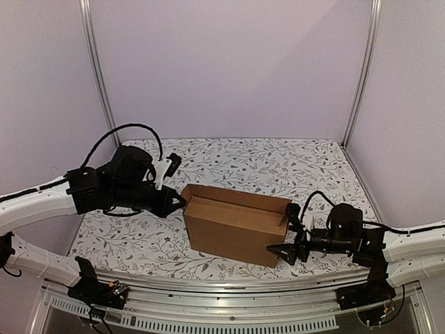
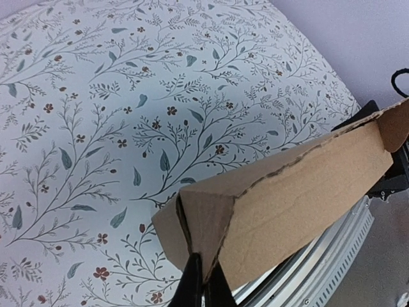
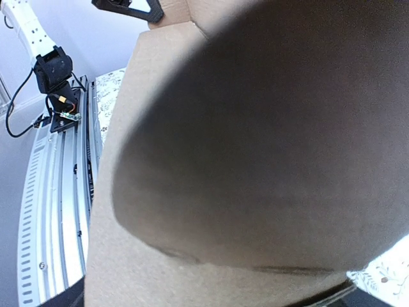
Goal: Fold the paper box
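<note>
The paper box (image 1: 233,226) stands in the middle of the table as a brown cardboard trough, open at the top and long side towards me. My left gripper (image 1: 179,200) is shut on the box's left end. In the left wrist view its black fingertips (image 2: 204,281) pinch the folded corner flap of the box (image 2: 300,185). My right gripper (image 1: 288,232) is at the box's right end, jaws wide apart, one finger up by the top corner, one low by the front bottom corner. Cardboard (image 3: 128,256) fills the right wrist view and hides the fingers there.
The floral tablecloth (image 1: 243,160) stretches behind and beside the box. An aluminium rail (image 1: 208,292) runs along the near edge just in front of it. Lilac walls and metal posts (image 1: 97,69) close in the back and sides. The left arm's base (image 3: 54,70) sits on the rail.
</note>
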`<state>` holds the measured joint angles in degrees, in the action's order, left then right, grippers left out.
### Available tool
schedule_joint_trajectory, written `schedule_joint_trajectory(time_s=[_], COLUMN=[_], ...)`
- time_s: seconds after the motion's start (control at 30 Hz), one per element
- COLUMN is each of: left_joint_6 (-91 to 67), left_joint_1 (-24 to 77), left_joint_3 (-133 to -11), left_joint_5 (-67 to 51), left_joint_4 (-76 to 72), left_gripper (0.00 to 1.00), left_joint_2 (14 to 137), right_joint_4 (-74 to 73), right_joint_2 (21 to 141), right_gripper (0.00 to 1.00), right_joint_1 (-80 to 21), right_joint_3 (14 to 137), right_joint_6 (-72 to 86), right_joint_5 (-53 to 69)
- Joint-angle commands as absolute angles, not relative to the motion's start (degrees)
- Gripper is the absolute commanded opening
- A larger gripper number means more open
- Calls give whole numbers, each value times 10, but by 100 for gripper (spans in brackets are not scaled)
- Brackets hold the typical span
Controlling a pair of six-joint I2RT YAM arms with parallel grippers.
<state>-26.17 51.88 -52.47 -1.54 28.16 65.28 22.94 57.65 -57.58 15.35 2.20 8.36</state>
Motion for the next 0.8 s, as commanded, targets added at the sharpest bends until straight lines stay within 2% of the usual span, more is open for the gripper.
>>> schedule_joint_trajectory(time_s=[0.0, 0.77], left_joint_6=[-278, -344], left_joint_1=[540, 564], left_joint_3=[-507, -596], left_joint_5=[-27, -23], left_joint_4=[327, 375], left_gripper=[0, 0], left_joint_2=[682, 726], right_joint_4=[258, 258], right_joint_2=[565, 572], right_gripper=[98, 96], right_joint_1=[-575, -577], right_joint_3=[143, 136], right_joint_6=[46, 30], right_joint_5=[54, 40])
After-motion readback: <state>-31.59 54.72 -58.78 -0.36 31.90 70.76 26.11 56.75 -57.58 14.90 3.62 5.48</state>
